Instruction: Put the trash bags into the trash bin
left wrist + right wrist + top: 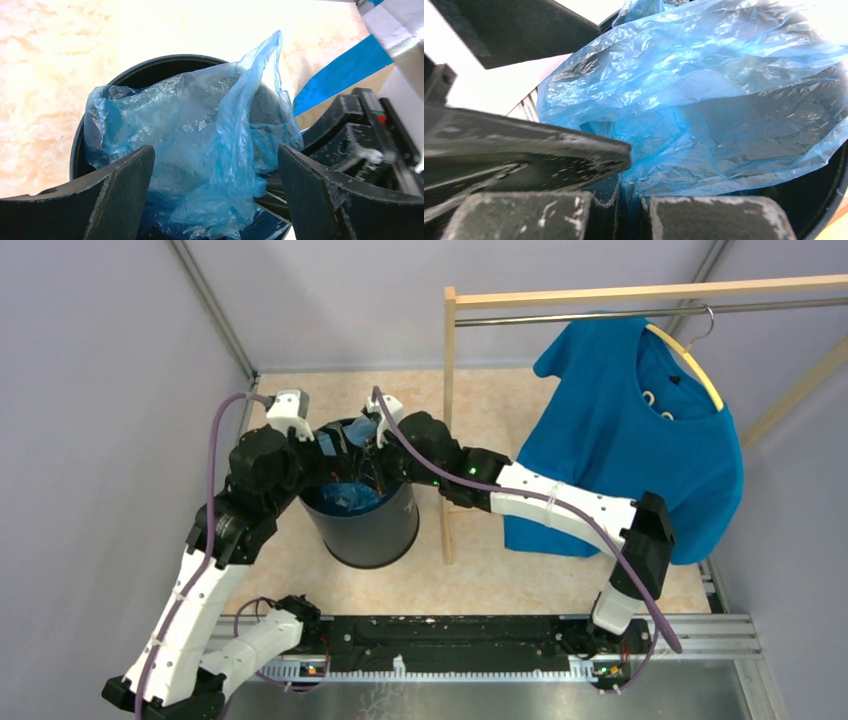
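Note:
The black trash bin (372, 530) stands on the floor between my two arms. A crinkly light-blue trash bag (345, 496) sits bunched in its mouth and rises above the rim (150, 67). My left gripper (215, 157) is open at the bin's left rim, its fingers (120, 185) wide on either side of the bag (200, 140) without pinching it. My right gripper (628, 212) is shut on a fold of the trash bag (704, 115) at the far right rim. From above, both grippers (335, 445) (374, 443) crowd over the opening.
A wooden clothes rack (448, 420) stands just right of the bin, with a blue T-shirt (640, 440) on a hanger behind my right arm. Grey walls close in the left and right sides. A metal rail (450, 645) runs along the near edge.

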Available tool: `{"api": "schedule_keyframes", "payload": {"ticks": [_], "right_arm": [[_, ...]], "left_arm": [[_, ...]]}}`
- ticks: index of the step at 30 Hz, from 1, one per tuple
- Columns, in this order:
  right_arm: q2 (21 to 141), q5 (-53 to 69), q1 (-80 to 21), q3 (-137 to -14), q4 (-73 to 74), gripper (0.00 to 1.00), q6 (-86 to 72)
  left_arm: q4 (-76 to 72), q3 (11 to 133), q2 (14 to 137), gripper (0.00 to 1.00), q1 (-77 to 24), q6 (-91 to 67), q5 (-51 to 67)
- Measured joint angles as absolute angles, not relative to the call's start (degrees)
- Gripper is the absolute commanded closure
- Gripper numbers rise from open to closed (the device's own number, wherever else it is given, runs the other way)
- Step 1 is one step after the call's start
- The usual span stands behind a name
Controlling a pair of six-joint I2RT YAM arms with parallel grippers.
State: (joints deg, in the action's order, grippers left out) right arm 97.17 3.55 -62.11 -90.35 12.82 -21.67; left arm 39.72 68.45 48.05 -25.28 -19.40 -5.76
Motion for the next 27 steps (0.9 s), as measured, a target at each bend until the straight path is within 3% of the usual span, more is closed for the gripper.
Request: {"api": "schedule_keyframes", "payload": {"ticks": [8,15,21,27], "right_arm": [[97.49,1.98,-61.71,-90.85,12.62,0.99,-23.75],[98.26,2.42,-61.69,-90.83,11.88,0.93,-25.04],[98.26,3.90,-61.69,-90.35,9.80,0.90,-26.06],[98.26,5.93,-61.69,-88.90,7.40,0.89,-27.14]], "left_arm": [[44.21,72.86,44.77,0.01,-25.61,-19.55,-9.06],[45.15,72.42,36.97,0.29,-25.58,-23.11,-8.43],[43.22,68.01,39.75,0.56,-25.61,-27.18,-1.89],[42.83,67.75,42.81,0.60,-25.61,-27.88,-1.30]]}}
